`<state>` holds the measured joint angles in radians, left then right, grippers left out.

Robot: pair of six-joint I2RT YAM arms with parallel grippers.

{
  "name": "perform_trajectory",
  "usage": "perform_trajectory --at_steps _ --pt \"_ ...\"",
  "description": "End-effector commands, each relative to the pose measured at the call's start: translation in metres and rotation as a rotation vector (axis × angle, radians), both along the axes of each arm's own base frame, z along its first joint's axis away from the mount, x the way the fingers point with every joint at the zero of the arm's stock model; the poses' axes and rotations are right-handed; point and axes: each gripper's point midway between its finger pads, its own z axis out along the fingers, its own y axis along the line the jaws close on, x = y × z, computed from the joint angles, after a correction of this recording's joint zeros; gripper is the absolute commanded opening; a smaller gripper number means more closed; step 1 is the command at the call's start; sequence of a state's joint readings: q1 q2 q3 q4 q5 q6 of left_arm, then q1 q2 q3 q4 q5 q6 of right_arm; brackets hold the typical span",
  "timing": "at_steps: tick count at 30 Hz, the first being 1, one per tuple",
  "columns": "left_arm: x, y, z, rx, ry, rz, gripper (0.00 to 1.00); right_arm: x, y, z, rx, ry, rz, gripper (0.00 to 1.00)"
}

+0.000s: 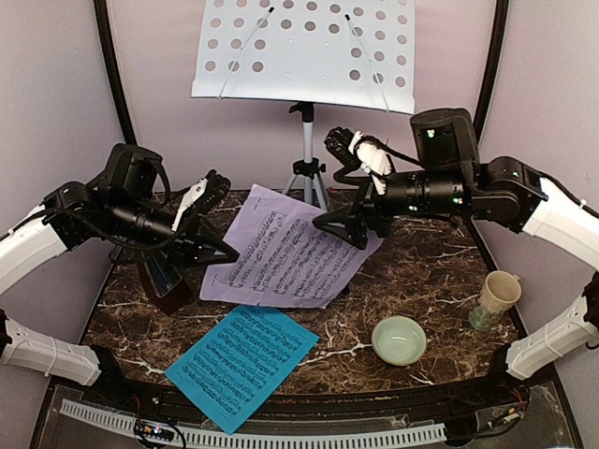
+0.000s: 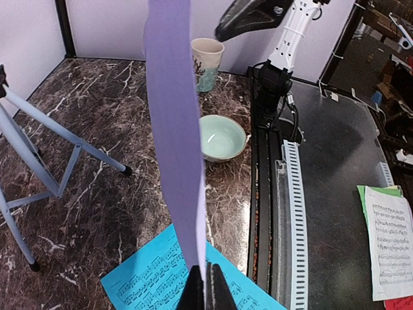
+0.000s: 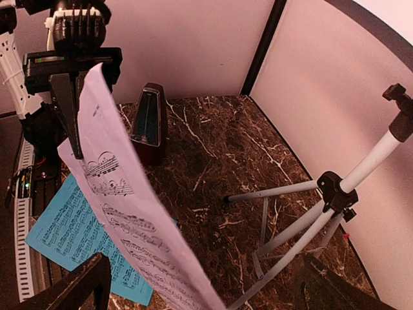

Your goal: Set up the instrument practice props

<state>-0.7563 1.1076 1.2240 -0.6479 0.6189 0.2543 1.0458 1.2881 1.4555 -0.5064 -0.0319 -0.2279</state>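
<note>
- Left gripper [image 2: 203, 289]: the jaws are pressed together on one edge of the lavender page [image 2: 173, 129]. The sheet is pinched thin between the fingertips and is seen edge-on from the left wrist.
- Right gripper [image 3: 206, 268]: the fingers are spread wide and nothing is held. The free side of the lavender page hangs between them in the right wrist view. Contact with either finger cannot be told.
- Judgement: the sheet is held by one edge so that the opposite side is offered to the right gripper. A grip at both sides would keep limp paper from folding.
- The lavender page is carried tilted and bowed above the table [image 1: 440, 262]. It is held between the two arms, in front of the stand's legs, with the print side up in the overhead view.
- The music stand [image 1: 304, 168] is set upright at the back centre. Its white perforated desk [image 1: 309, 47] is bare, with two retaining wires across it. The desk is judged to be the page's destination.
- The cyan page [image 1: 241, 365] is laid flat near the front edge and is untouched. It is judged to be second in line.
- The metronome [image 3: 151, 119] is stood upright at the table's left side, beside the left arm and clear of the paper.
- The bowl [image 1: 399, 339] and mug [image 1: 498, 295] are placed at the right, apart from the pages, and are not needed.
</note>
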Motion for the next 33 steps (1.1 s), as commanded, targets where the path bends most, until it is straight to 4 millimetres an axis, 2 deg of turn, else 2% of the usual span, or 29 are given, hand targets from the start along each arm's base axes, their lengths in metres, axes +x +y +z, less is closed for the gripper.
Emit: perform_trajectory --at_steps 1,6,10,14,17,24,25,27,28,30,33 --pt "-0.016 -0.005 -0.006 0.026 -0.044 -0.092 0.00 -0.020 0.008 -0.007 -0.090 -0.002 0.126 0.98" --pt "-0.023 -0.011 -0.011 0.058 -0.057 -0.127 0.00 -0.038 0.017 -0.025 -0.151 0.057 0.207 0.94" --pt "-0.026 -0.012 -0.005 0.051 -0.078 -0.140 0.00 -0.053 0.025 -0.045 -0.218 0.092 0.249 0.75" --pt "-0.024 -0.011 -0.008 0.059 -0.101 -0.134 0.00 -0.057 0.024 -0.050 -0.246 0.104 0.242 0.54" --pt "-0.021 -0.010 -0.012 0.069 -0.112 -0.122 0.00 -0.061 0.023 -0.056 -0.272 0.118 0.243 0.45" --pt "-0.021 -0.009 -0.006 0.047 -0.151 -0.124 0.00 -0.070 0.021 -0.081 -0.330 0.173 0.236 0.26" --pt "-0.020 -0.009 -0.006 0.048 -0.154 -0.122 0.00 -0.071 0.022 -0.081 -0.324 0.181 0.238 0.22" --pt "-0.020 -0.010 -0.003 0.044 -0.162 -0.120 0.00 -0.075 0.026 -0.079 -0.312 0.193 0.249 0.05" --pt "-0.019 -0.010 -0.003 0.041 -0.164 -0.119 0.00 -0.075 0.027 -0.077 -0.307 0.194 0.246 0.00" --pt "-0.016 -0.010 -0.001 0.037 -0.176 -0.100 0.04 -0.072 0.029 -0.067 -0.278 0.192 0.222 0.00" --pt "-0.008 -0.006 0.000 0.034 -0.198 -0.040 0.23 -0.066 0.029 -0.045 -0.214 0.180 0.176 0.00"
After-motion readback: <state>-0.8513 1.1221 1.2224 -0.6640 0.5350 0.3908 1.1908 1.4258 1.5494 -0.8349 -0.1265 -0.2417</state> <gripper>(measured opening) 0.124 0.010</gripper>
